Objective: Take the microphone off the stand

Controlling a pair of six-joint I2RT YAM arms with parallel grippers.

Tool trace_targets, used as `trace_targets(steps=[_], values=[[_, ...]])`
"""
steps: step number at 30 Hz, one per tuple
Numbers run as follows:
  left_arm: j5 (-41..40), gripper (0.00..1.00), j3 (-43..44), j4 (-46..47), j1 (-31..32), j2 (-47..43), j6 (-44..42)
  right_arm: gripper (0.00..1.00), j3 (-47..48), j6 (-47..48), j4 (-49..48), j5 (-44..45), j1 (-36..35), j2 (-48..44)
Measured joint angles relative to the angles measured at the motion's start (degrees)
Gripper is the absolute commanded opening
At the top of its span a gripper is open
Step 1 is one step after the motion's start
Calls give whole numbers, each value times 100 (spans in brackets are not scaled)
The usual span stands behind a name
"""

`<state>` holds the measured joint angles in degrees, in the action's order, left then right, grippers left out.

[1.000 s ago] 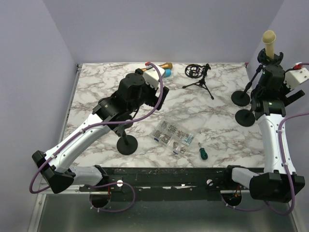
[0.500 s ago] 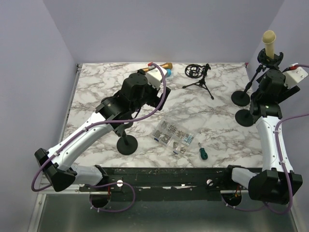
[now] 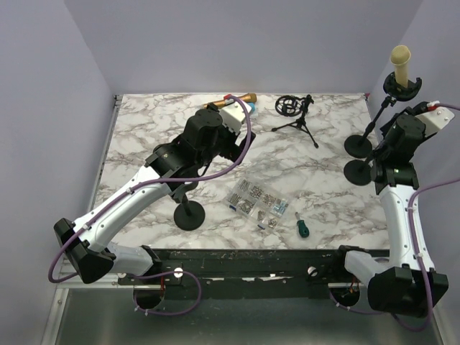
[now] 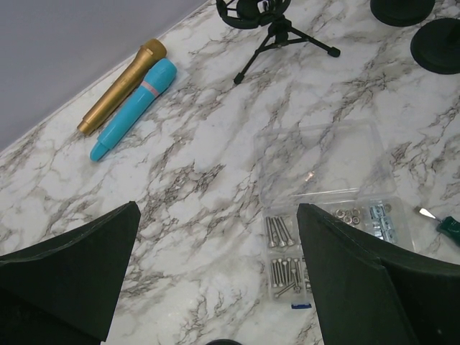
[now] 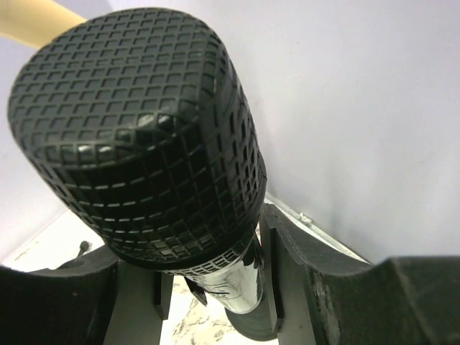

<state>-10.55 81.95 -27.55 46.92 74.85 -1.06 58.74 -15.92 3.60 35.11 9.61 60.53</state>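
Counter point(image 3: 144, 136) of white marble, seen from above, with both arms reaching over it. The right tool point(image 5: 194, 287) hangs at the 3 o'clock edge. Its own camera shows the black mic point(image 5: 136, 136) standing between the two fingers point(image 5: 338, 287), its grid-patterned head toward the lens and filling the 10 o'clock part of that view. The fingers sit close on either side of the mic's shaft. Whether they press on it cannot be told, and the shaft's lower end is hidden between them. In the top view the tool hides this mic.

At 9 o'clock of the right tool two round black stand feet rest on the counter, the far base point(image 3: 358, 146) and the near base point(image 3: 357, 171), close together. At 12 o'clock of the tool a cream mic point(image 3: 400, 63) stands upright in a stand's clip, by the counter's 2 o'clock corner.

The left tool point(image 4: 215, 269) hovers at 11 o'clock of the counter's middle, spread wide and holding nothing. A clear box point(image 4: 330, 215) of screws lies at 6 o'clock of the middle, with a green-handled screwdriver point(image 3: 302, 228) at its 4 o'clock. A gold mic point(image 4: 122, 86) and a blue mic point(image 4: 134, 108) lie side by side at the 12 o'clock edge. A small tripod point(image 4: 277, 32) stands at 1 o'clock. A third base point(image 3: 190, 214) stands at 7 o'clock, under the left arm.
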Motion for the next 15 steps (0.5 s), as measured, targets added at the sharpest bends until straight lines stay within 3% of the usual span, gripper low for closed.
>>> trace_targets(steps=[7,15], values=[[2,95,0,-2,9,0,4,11,-227,-26,44,-896,15,-374],[2,95,0,-4,63,0,0,7,-411,-42,-101,-2321,15,-496]])
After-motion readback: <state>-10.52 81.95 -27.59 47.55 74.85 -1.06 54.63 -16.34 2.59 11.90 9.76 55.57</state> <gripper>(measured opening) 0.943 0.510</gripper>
